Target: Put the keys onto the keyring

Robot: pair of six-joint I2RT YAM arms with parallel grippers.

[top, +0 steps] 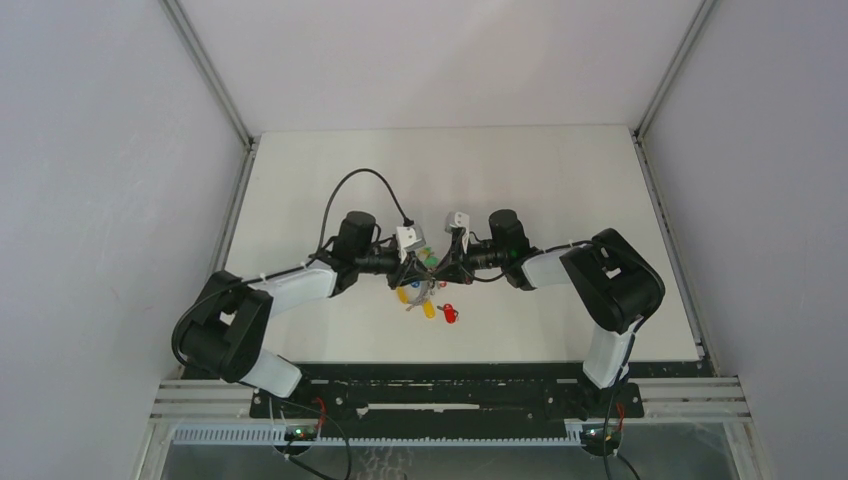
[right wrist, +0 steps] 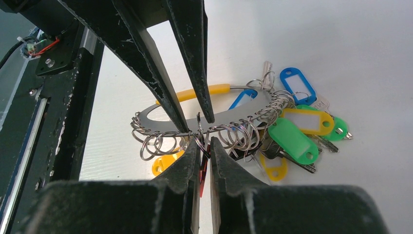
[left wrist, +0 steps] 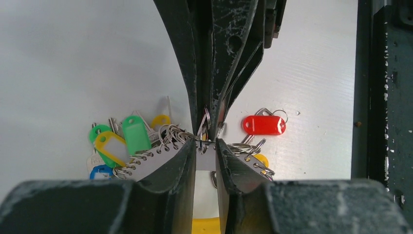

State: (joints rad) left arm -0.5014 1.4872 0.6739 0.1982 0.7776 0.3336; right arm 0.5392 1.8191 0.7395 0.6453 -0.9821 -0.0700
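The keyring (right wrist: 243, 111) is a flat silver oval with a yellow band, several small split rings and green, blue and yellow tags. It also shows in the top view (top: 415, 287) and the left wrist view (left wrist: 151, 163). My left gripper (left wrist: 205, 144) is closing on its flat rim just above the table. My right gripper (right wrist: 202, 144) faces it, shut on a red-tagged key (right wrist: 201, 170) by its small ring, right at the keyring's rim. A second red-tagged key (left wrist: 263, 125) lies loose on the table (top: 450, 313).
The white table (top: 560, 180) has grey walls on three sides. A black frame rail (left wrist: 384, 97) runs along the near edge. Both arms meet at the table's middle front.
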